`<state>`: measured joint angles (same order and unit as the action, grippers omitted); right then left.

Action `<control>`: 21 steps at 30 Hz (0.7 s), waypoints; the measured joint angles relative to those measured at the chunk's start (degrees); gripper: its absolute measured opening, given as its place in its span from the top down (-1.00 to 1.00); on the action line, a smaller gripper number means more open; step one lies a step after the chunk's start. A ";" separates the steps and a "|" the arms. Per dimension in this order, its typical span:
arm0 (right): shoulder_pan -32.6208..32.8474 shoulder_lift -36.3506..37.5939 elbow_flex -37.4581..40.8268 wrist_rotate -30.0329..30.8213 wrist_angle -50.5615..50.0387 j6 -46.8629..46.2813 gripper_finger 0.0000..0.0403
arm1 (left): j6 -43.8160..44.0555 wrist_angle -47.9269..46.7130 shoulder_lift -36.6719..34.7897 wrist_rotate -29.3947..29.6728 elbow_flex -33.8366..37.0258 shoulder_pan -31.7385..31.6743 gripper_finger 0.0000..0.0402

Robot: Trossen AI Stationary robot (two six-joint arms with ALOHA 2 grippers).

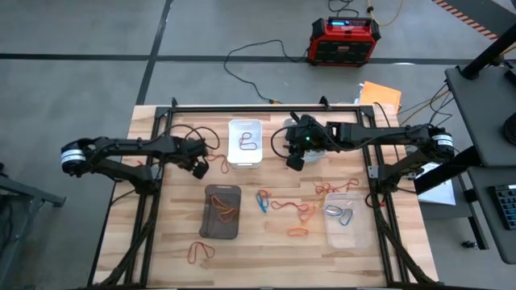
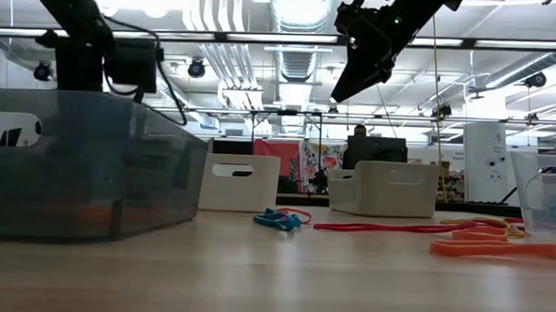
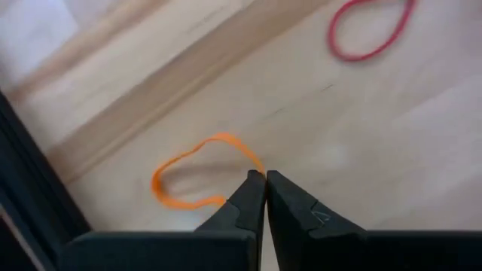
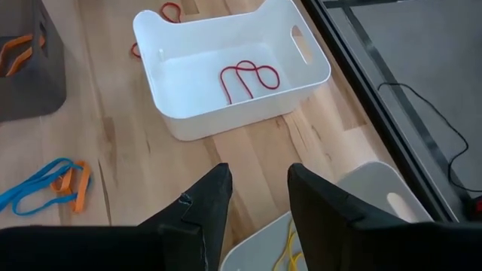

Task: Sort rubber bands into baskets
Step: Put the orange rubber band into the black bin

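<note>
A: Looking from the left, the left gripper (image 3: 265, 177) is pinched tight on the edge of an orange band (image 3: 197, 172) lying on the table (image 1: 266, 242). The loop stretches away to one side of the tips, with a red band (image 3: 370, 30) well apart.

B: Which basket is nearest?

A: The dark basket (image 1: 222, 212) sits just in front of that arm, with orange bands in it. I think that is where it goes.

B: And the rest?

A: The white basket (image 1: 246, 142) holds a red band (image 1: 249, 141). Blue and orange bands (image 1: 282, 205) lie loose in the middle. The right gripper (image 4: 256, 192) hangs open with nothing in it over the grey basket (image 4: 376, 192), which shows a yellowish band (image 4: 288, 252). The clear basket (image 1: 347, 219) has blue ones.
</note>
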<state>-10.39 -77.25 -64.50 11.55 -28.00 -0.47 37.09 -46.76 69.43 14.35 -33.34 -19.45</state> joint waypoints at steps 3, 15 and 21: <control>0.00 0.00 0.06 0.00 0.02 0.02 0.36 | -1.06 -2.63 -0.02 0.79 -2.63 1.52 1.00; 0.00 0.00 0.08 0.01 -0.01 0.47 0.39 | -16.90 -14.30 -4.27 -2.58 -20.99 11.91 1.00; 0.00 0.00 0.08 0.00 -0.03 0.48 0.38 | -23.84 -12.69 -7.08 -6.34 -28.07 21.38 1.00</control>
<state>-10.39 -77.25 -64.42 11.55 -28.03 0.01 13.25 -59.45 62.35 8.01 -61.41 1.92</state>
